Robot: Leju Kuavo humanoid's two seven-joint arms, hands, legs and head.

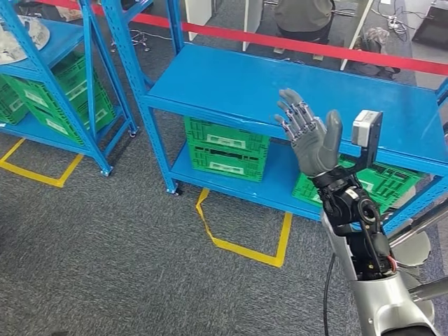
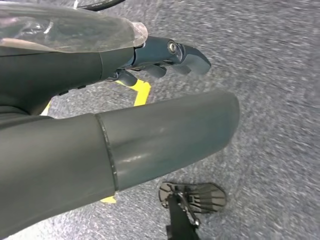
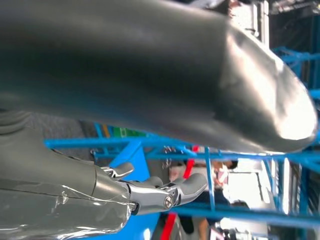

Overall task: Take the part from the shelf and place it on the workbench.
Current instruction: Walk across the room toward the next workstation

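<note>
My right hand (image 1: 309, 136) is raised in front of the blue workbench (image 1: 232, 84), palm turned back toward my head, its fingers spread and holding nothing. In the right wrist view its thumb (image 3: 188, 75) and fingers (image 3: 166, 192) stand apart with blue frames behind them. My left hand (image 2: 162, 135) hangs over the grey carpet, its fingers (image 2: 177, 52) stretched out and its thumb empty. A pale grey part (image 1: 21, 38) lies on the top level of the blue shelf (image 1: 68, 42) at the far left, well away from both hands.
Green crates (image 1: 227, 147) sit on the bench's lower level, another (image 1: 369, 183) behind my right arm, and more (image 1: 58, 98) in the left shelf. Yellow tape (image 1: 248, 248) marks the carpet. A red barrier tape (image 1: 317, 46) runs behind; a person (image 1: 304, 17) sits beyond it.
</note>
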